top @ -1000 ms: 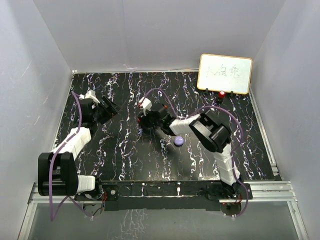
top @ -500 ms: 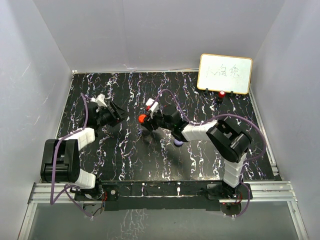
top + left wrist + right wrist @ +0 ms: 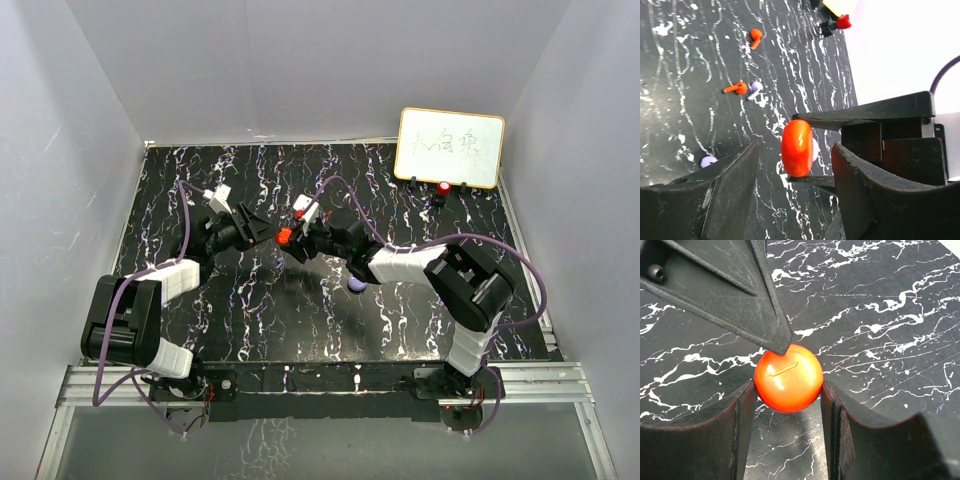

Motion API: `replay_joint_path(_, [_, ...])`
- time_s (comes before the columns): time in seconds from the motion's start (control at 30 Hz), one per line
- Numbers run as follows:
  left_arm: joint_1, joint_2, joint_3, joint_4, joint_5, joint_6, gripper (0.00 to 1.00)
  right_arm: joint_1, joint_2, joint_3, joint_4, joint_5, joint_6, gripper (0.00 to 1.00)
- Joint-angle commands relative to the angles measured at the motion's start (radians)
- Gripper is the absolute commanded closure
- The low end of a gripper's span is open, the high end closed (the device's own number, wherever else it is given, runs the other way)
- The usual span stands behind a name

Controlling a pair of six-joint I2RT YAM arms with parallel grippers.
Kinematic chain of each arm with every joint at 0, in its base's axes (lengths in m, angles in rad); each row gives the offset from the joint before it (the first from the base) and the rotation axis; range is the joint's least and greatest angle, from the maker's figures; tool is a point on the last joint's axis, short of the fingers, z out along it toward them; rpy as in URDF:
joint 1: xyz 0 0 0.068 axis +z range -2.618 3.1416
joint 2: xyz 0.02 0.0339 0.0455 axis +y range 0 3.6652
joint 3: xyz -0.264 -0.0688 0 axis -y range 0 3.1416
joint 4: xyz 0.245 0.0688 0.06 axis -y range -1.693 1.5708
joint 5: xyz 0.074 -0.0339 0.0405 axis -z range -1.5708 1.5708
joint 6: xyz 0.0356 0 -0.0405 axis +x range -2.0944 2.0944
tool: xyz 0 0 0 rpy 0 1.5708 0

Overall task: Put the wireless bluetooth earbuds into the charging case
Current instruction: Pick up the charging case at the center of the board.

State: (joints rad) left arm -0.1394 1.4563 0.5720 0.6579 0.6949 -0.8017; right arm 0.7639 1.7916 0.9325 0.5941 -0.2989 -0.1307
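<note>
The right gripper [image 3: 788, 390] pinches a round red charging case [image 3: 788, 374] between its two fingers and holds it above the black marbled table [image 3: 250, 320], near the middle of the workspace. The left gripper [image 3: 794, 150] faces it from the opposite side with its fingers spread. In the left wrist view the case stands edge-on in the gap between those fingers, with a little space on either side. In the right wrist view the tip of one left finger overlaps the case's upper rim; whether it touches cannot be told.

The earbuds lie on the table beyond the case, outside both grippers. A red earbud [image 3: 735, 89] and a pale purple earbud [image 3: 755, 89] sit side by side, almost touching. A second red earbud [image 3: 756, 36] lies farther off, toward the whiteboard [image 3: 450, 147]. A purple round case [image 3: 357, 285] rests on the table just beside the right arm's forearm, on its near side, apart from the grippers.
</note>
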Motion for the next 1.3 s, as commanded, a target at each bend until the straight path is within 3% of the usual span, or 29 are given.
replay_joint_path(0.0, [-0.031,-0.003,-0.018,0.103,0.046,-0.008,0.44,-0.003,-0.076,-0.012,0.032,-0.013,-0.010,0.71])
replay_joint_path(0.47, [-0.044,-0.011,-0.035,0.136,0.053,-0.017,0.50,-0.003,-0.094,-0.017,0.044,-0.027,0.002,0.71])
replay_joint_path(1.27, [-0.049,-0.020,-0.053,0.201,0.078,-0.040,0.76,-0.004,-0.094,-0.019,0.059,-0.031,0.013,0.71])
